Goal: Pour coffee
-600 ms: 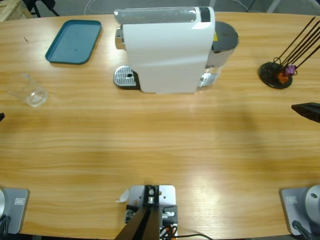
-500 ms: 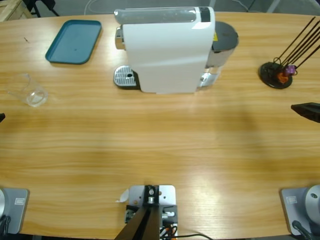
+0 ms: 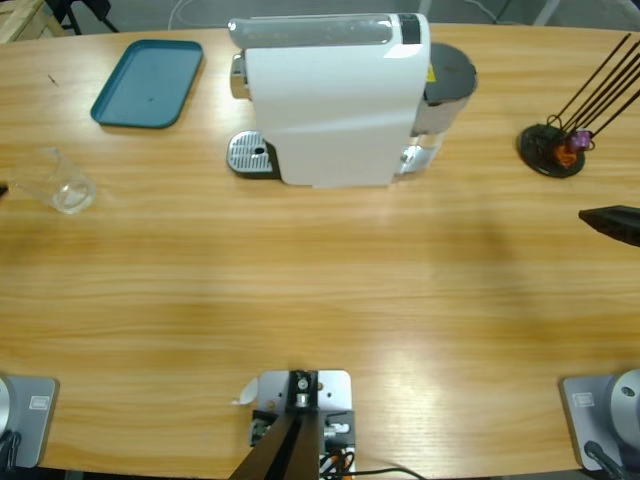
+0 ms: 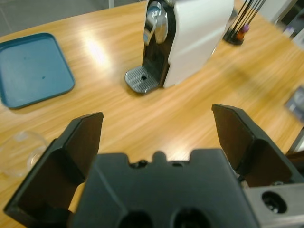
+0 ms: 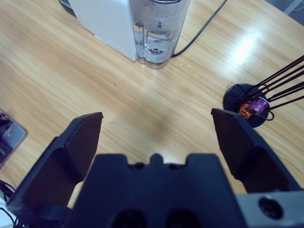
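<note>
Both black two-jawed tools, left [image 4: 156, 137] and right [image 5: 156, 137], stand with jaws wide apart, gripping nothing. The small clear glass tumbler [image 3: 62, 182] sits near the wooden counter's [image 3: 320, 290] left edge, below the teal plastic tray [image 3: 148, 83] and left of the white coffee machine [image 3: 335, 95]; it contains no coffee.

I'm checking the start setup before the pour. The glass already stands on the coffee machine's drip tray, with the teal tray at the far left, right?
Not quite. The glass stands on the bare table near the left edge, well apart from the drip tray, which is empty, as the high view shows. The teal tray is at the far left.
</note>
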Motion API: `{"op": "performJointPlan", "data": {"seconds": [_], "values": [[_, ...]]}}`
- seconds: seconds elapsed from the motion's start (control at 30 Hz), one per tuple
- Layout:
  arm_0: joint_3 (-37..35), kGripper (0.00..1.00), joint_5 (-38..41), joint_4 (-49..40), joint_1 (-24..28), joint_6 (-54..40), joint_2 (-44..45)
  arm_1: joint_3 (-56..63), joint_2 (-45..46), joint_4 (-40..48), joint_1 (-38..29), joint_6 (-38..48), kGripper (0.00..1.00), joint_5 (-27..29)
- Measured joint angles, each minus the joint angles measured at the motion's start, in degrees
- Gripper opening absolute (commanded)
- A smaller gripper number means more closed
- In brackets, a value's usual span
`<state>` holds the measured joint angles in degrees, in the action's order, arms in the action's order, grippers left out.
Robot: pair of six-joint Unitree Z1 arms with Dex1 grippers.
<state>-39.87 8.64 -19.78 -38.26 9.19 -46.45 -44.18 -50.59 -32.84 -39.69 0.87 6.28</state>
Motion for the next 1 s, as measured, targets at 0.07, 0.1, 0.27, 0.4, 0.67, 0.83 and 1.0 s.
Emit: {"op": "performJointPlan", "data": {"seconds": [0.07, 0.1, 0.27, 0.4, 0.67, 0.83, 1.0], "values": [[-4.30, 1.000, 0.00, -0.54, -0.02, 2.46, -4.09, 0.00, -0.23, 0.00, 0.00, 0.00, 1.000, 0.00], [-6.41, 1.000, 0.00, -0.99, -0.02, 3.27, -6.26, 0.00, -0.32, 0.00, 0.00, 0.00, 1.000, 0.00], [-14.37, 1.000, 0.01, -0.72, -0.02, 6.88, -16.89, -0.01, -1.05, 0.00, 0.00, 0.00, 1.000, 0.00], [-15.29, 1.000, 0.12, 4.21, 0.15, 7.51, -21.41, -0.02, -1.71, 0.00, 0.00, 0.00, 1.000, 0.00], [-15.85, 1.000, 9.18, 10.31, 4.80, 8.38, -30.05, -0.03, -1.81, 0.00, 0.00, 0.00, 1.000, 0.00], [-18.24, 1.000, 15.62, 15.25, 5.29, 12.30, -37.56, -0.19, -2.39, -0.01, 0.00, 0.00, 1.000, 0.00], [-19.84, 0.991, 16.99, 18.37, 5.31, 17.98, -44.10, -0.25, -3.21, -0.01, 0.00, 0.00, 1.000, 0.00]]}}
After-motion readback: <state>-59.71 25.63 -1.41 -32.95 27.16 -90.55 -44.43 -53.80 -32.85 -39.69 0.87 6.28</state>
